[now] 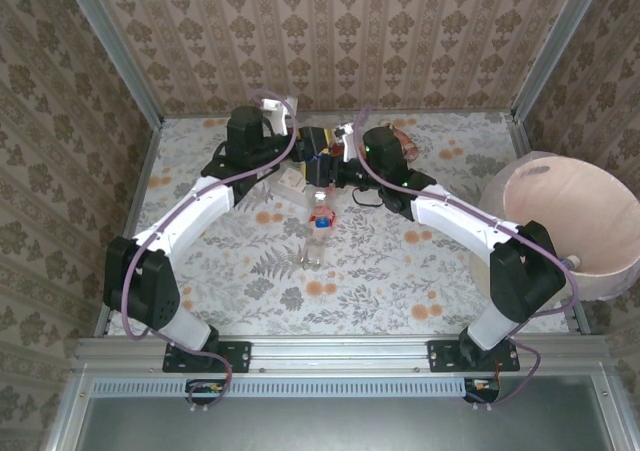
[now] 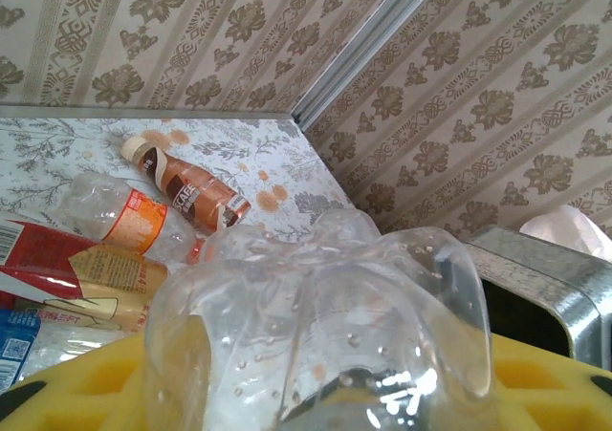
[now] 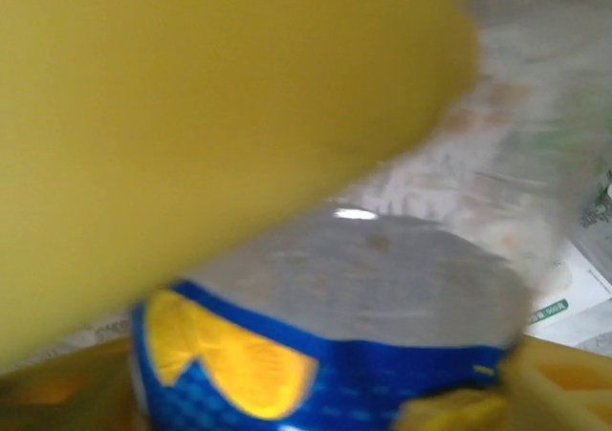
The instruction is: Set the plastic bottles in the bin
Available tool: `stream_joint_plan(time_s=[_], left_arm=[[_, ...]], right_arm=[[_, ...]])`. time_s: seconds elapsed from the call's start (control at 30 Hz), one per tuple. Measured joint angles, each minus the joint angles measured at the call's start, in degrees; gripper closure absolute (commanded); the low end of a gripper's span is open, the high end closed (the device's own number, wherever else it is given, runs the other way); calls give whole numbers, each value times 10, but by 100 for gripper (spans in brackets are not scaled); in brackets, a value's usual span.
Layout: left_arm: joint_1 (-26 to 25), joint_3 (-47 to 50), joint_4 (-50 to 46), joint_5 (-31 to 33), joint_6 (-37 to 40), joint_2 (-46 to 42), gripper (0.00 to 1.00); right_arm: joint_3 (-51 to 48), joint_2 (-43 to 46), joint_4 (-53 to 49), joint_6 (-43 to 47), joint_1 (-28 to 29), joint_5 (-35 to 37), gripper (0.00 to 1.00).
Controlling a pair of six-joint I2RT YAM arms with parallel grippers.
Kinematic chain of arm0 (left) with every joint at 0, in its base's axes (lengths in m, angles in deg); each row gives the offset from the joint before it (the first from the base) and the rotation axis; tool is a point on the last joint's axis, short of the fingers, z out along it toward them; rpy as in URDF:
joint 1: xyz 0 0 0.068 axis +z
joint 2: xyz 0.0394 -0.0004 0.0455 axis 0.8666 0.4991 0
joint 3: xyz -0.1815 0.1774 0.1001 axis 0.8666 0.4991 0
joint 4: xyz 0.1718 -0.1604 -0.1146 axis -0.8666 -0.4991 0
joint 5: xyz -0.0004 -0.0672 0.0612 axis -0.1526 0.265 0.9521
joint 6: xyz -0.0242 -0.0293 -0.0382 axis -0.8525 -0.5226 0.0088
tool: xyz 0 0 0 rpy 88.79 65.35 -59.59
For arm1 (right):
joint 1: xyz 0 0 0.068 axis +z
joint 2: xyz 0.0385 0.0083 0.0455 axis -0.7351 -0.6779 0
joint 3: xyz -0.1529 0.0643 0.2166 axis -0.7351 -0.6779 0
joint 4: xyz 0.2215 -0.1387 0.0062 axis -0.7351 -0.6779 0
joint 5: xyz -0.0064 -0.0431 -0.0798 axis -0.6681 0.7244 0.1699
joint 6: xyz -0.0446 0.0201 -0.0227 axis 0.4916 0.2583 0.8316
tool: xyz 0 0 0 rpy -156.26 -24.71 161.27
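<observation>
My left gripper is shut on a clear plastic bottle, whose dimpled base bulges out between the yellow pads. In the top view that gripper is raised at the back of the table. My right gripper is closing on a bottle with a blue and yellow label, blurred. It meets my left gripper in the air, well above the bottles at back centre. Another bottle with a red cap lies alone mid-table. The bin stands at the right edge, its inside pale pink.
More bottles lie by the back wall: a brown-labelled one, an orange-labelled one, and a reddish one. Red and yellow wrappers lie beside them. Metal frame posts stand at the table's back corners.
</observation>
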Motion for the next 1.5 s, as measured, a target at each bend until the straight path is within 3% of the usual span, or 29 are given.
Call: stream_joint_plan(time_s=[0.07, 0.23, 0.3, 0.5, 0.67, 1.03, 1.33, 1.5], left_arm=[[0, 0, 0, 0, 0, 0, 42], [-1, -1, 2, -9, 2, 0, 7], [3, -1, 1, -8, 3, -1, 0], [22, 12, 12, 7, -3, -37, 0], [31, 25, 19, 55, -5, -65, 0], [42, 24, -81, 189, -40, -28, 0], [67, 23, -130, 208, -88, 18, 0], [70, 15, -142, 206, -102, 24, 0]], right_arm=[[0, 1, -1, -1, 0, 3, 45], [0, 20, -37, 13, 3, 40, 49], [0, 33, -59, 20, 0, 62, 49], [0, 92, -151, 51, -22, 125, 50], [0, 181, -221, 88, -58, 175, 51], [54, 351, -374, 154, -189, 280, 51], [160, 364, -504, 179, -371, 300, 50], [238, 345, -594, 209, -502, 309, 51]])
